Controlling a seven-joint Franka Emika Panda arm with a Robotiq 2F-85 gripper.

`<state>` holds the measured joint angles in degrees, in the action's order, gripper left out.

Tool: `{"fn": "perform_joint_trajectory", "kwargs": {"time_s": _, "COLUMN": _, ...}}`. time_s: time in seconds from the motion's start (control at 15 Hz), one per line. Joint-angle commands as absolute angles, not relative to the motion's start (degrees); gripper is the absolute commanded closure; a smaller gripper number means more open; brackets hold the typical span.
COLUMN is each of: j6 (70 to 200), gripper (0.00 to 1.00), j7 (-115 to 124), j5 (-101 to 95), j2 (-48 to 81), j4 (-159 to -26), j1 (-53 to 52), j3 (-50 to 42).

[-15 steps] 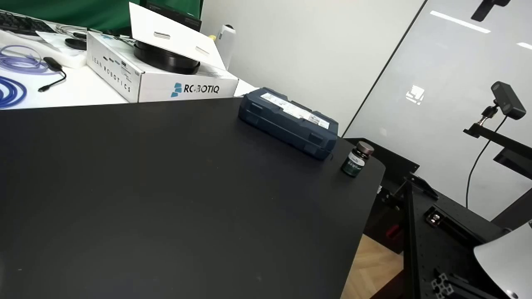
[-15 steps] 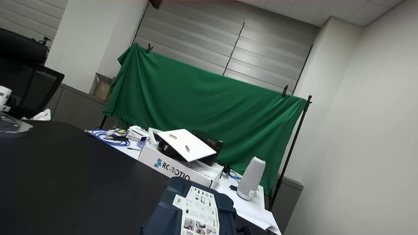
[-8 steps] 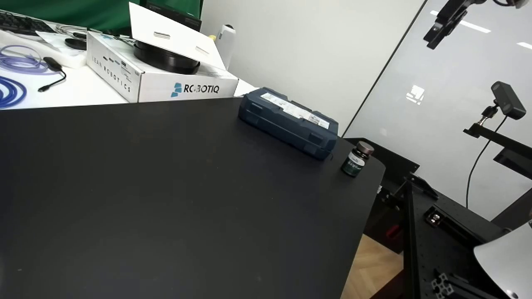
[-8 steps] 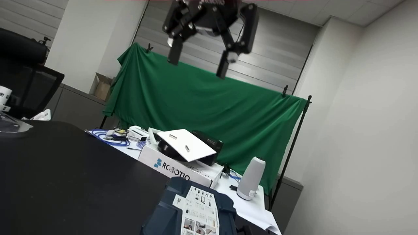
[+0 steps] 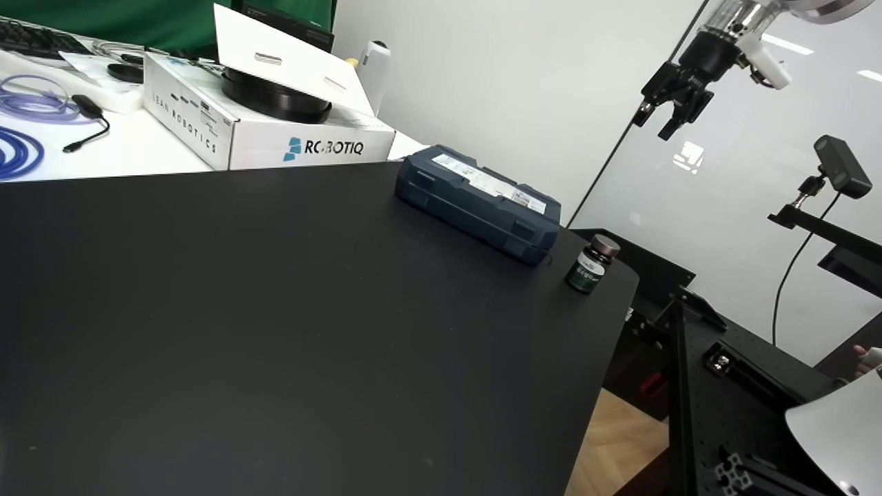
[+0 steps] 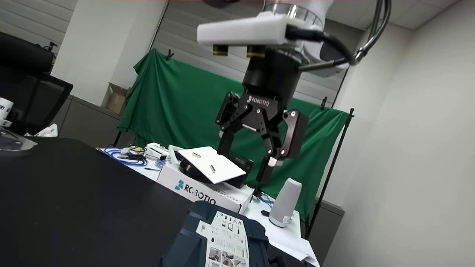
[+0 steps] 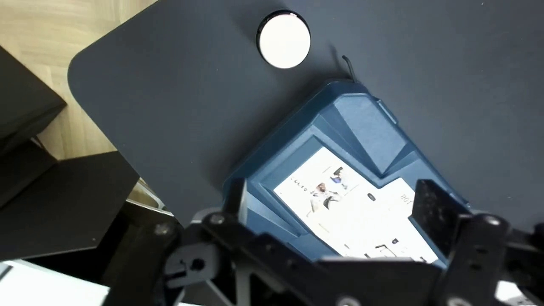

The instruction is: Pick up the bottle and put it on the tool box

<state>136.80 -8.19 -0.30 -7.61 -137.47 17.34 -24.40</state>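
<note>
The bottle (image 5: pixel 588 270) stands upright on the black table, near its right edge and beside the tool box, in an exterior view. In the wrist view its round top (image 7: pixel 284 40) looks bright and stands just off the tool box's corner. The tool box (image 5: pixel 468 200) is a navy-blue case lying flat with a white label on its lid. It also shows in an exterior view (image 6: pixel 193 237), cut off at the bottom, and in the wrist view (image 7: pixel 367 127) below my fingers. My gripper (image 6: pixel 244 163) is open and empty, high above the table; it also shows in an exterior view (image 5: pixel 654 125).
The black table (image 5: pixel 275 310) ends close to the bottle, with a black frame (image 5: pixel 730 386) beyond its edge. A white Robotiq box (image 5: pixel 310 146) with a white panel on it stands on a white table behind. A camera on a bracket (image 5: pixel 842 165) stands at the right.
My gripper has come down into both exterior views from above, over the tool box's side of the table. It stays open. The bottle and tool box have not moved.
</note>
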Motion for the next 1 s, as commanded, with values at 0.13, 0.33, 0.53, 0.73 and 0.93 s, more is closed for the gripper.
{"fn": "perform_joint_trajectory", "kwargs": {"time_s": 0.13, "j6": 139.1, "gripper": 0.00, "j7": 5.4, "j5": 2.4, "j2": 3.4, "j4": -133.5, "j1": 19.1, "j3": -22.8}}
{"fn": "perform_joint_trajectory", "kwargs": {"time_s": 0.33, "j6": 139.6, "gripper": 0.00, "j7": 10.5, "j5": 2.8, "j2": 6.4, "j4": -133.8, "j1": 19.1, "j3": -22.7}}
{"fn": "perform_joint_trajectory", "kwargs": {"time_s": 0.53, "j6": 141.0, "gripper": 0.00, "j7": 13.4, "j5": 1.9, "j2": 8.5, "j4": -135.3, "j1": 18.9, "j3": -22.9}}
{"fn": "perform_joint_trajectory", "kwargs": {"time_s": 0.73, "j6": 140.8, "gripper": 0.00, "j7": 12.8, "j5": 2.2, "j2": 10.3, "j4": -136.0, "j1": 19.1, "j3": -23.0}}
{"fn": "perform_joint_trajectory", "kwargs": {"time_s": 0.93, "j6": 140.8, "gripper": 0.00, "j7": 11.1, "j5": 1.8, "j2": 10.0, "j4": -136.0, "j1": 19.0, "j3": -22.9}}
